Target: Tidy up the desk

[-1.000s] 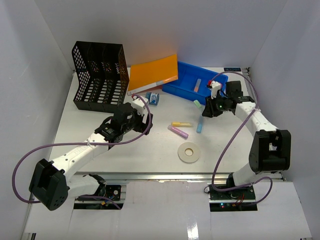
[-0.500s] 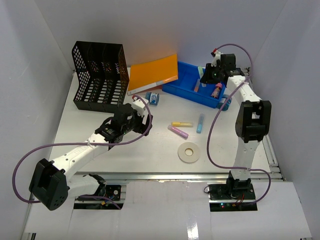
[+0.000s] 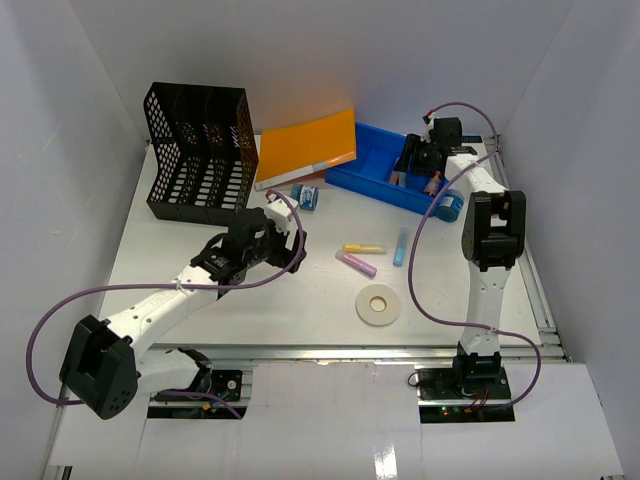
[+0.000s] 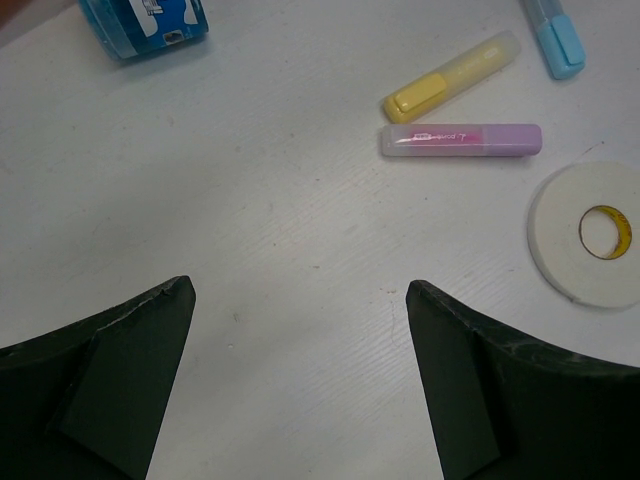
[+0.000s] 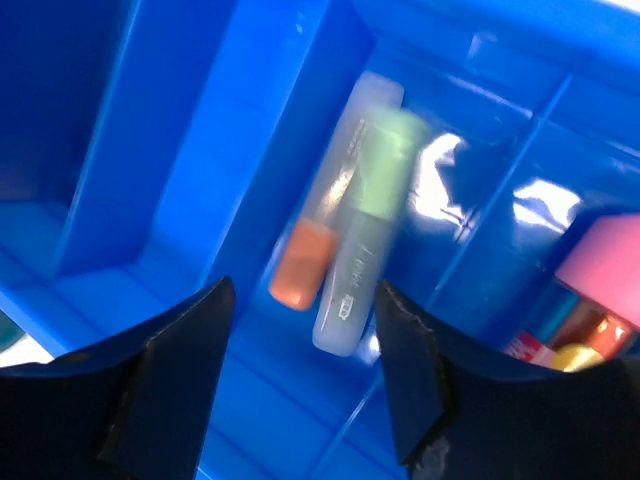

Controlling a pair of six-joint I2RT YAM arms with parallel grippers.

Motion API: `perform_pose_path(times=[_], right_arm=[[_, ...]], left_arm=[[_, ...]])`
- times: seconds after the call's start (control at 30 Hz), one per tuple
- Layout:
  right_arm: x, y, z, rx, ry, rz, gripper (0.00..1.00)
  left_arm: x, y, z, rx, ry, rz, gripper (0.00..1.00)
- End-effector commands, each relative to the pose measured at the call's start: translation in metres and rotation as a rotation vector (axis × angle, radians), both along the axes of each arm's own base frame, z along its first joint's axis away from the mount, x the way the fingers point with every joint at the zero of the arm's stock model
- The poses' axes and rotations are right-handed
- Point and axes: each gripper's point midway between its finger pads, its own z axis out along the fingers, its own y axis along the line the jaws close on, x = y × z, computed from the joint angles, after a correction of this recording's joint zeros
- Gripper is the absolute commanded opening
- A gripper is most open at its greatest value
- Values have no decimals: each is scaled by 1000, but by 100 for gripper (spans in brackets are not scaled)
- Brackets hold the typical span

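Worktop: white, lying under both arms and carrying everything; partly sorted.

Right tool: held over the blue tray at the far right. Its jaws are parted to a middling gap and nothing is held between them. Just past the tips a green-capped highlighter lies in a narrow compartment, alongside an orange-capped pen and touching it or nearly so. The pens are presumably being gathered into this slot so that like items are kept together. The green one is blurred, so whether it has settled cannot be told.

Left tool: spread to its widest and empty, hanging well above bare worktop. It looks to be kept ready for the loose items ahead of it: a yellow highlighter, a purple highlighter just beside it, and a white tape roll further right.

A blue highlighter lies apart from these and nearer the tray, so it is likely better suited to the right arm. A black file rack and an orange folder are set at the far edge.
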Motion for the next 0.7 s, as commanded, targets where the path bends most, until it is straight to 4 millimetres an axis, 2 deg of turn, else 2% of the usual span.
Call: perform_pose_path(times=[0.0,0.1,0.17,0.23,0.3,0.37,0.4,0.47,0.5,0.57,0.6,0.63,0.67], right_arm=[[14,-5,40,23,-114,-3,69],[4,-5,61,23,-148,42,73],[-13,-1,85,8,-203,145,76],[-43,10,90,9,-220,287,78],[-71,15,116,-37,-315,416,79],[-108,22,129,-55,-375,524,79],[-136,25,131,-48,-387,576,79],[-167,28,126,-58,-400,650,79],[-182,27,121,-55,-377,663,79],[-213,25,105,-56,-349,668,79],[-222,26,107,-57,-370,680,79],[-232,25,93,-47,-351,682,79],[-242,25,81,-37,-334,681,79]], left_arm=[[-7,-17,15,-117,10,-51,98],[-16,-36,23,-258,71,-79,98],[-21,-50,30,-376,125,-87,98],[-24,-61,28,-503,231,-40,96],[-25,-68,20,-569,325,3,91],[-24,-75,13,-623,421,63,86],[-22,-80,12,-661,480,110,83],[-18,-83,0,-667,564,213,79],[-19,-92,-12,-644,617,243,79],[-12,-110,-13,-631,693,316,79],[-18,-112,-36,-561,754,369,80],[-19,-119,-47,-517,799,422,80],[-19,-125,-50,-489,829,464,80]])
